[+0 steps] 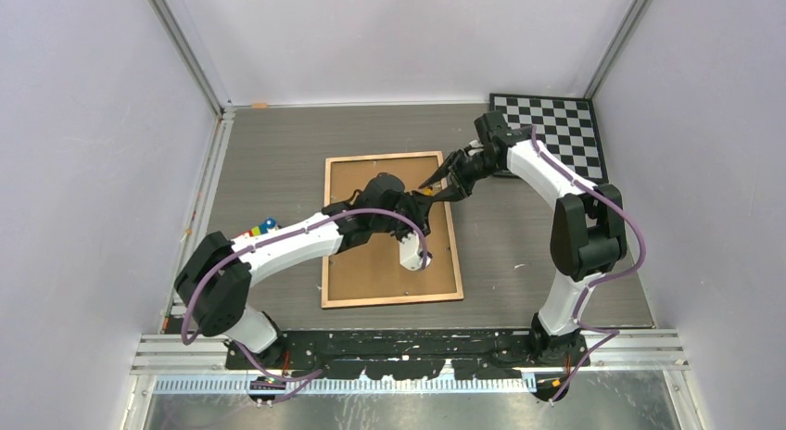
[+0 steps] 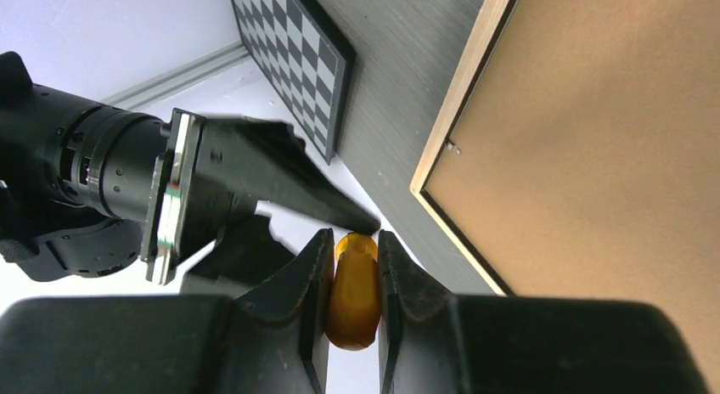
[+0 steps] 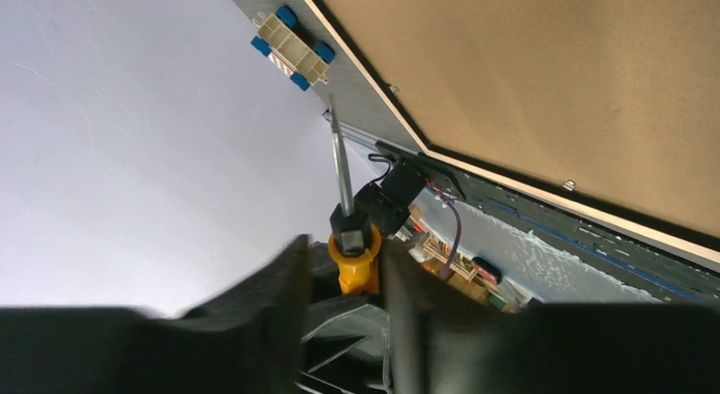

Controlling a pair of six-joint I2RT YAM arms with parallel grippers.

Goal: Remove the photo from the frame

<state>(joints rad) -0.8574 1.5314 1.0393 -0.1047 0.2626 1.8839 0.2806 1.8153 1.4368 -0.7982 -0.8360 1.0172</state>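
While the photo is hidden under the brown backing board [image 1: 371, 263], the frame [image 1: 389, 300] is seen from above laid back-up at the table's middle.

From the left wrist, a yellow-handled screwdriver [image 2: 355, 292] is shown clamped in the left gripper [image 2: 355, 245], probably for levering the clips [image 2: 454, 146].

From the right wrist, the right gripper [image 3: 344, 267] is shown parted loosely around that handle, apparently in a handover.
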